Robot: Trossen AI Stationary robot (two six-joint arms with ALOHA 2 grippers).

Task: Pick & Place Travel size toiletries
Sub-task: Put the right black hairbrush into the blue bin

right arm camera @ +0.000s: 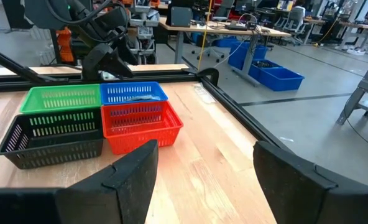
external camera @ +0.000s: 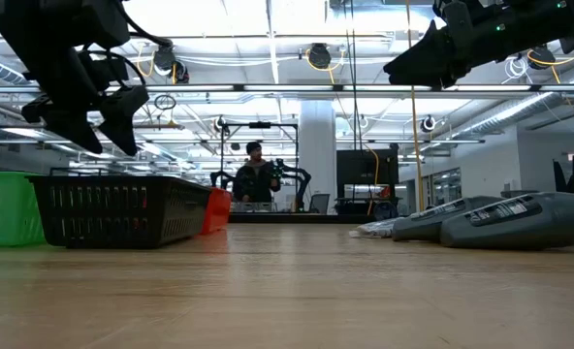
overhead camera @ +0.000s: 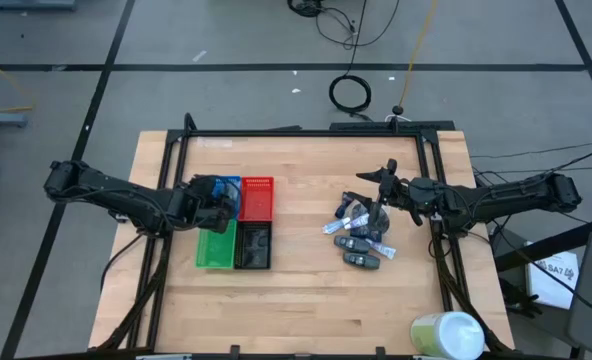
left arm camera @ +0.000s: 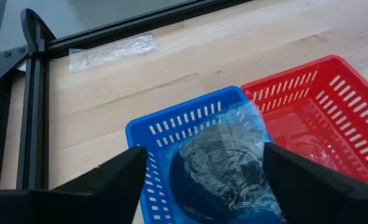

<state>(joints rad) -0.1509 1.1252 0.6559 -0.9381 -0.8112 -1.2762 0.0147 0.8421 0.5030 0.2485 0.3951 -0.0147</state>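
Several travel size toiletries point(overhead camera: 361, 235), dark oblong packs and small pale tubes, lie in a pile on the table's right half; the low view shows the dark packs point(external camera: 520, 218) lying flat. One dark item in clear crinkled wrap point(left arm camera: 224, 162) lies inside the blue tray point(left arm camera: 148, 132). My left gripper point(left arm camera: 202, 180) hangs open over that tray, a finger on each side of the wrapped item and apart from it. My right gripper point(overhead camera: 381, 180) stands open above the far side of the pile, pointing level toward the trays point(right arm camera: 202, 180).
Four trays stand together left of centre: blue point(overhead camera: 228, 186), red point(overhead camera: 257, 196), green point(overhead camera: 214, 245) and black point(overhead camera: 253, 245). A big pale cylinder point(overhead camera: 446, 335) lies at the near right corner. Bare wood lies between trays and pile. A person point(external camera: 256, 179) stands far behind the table.
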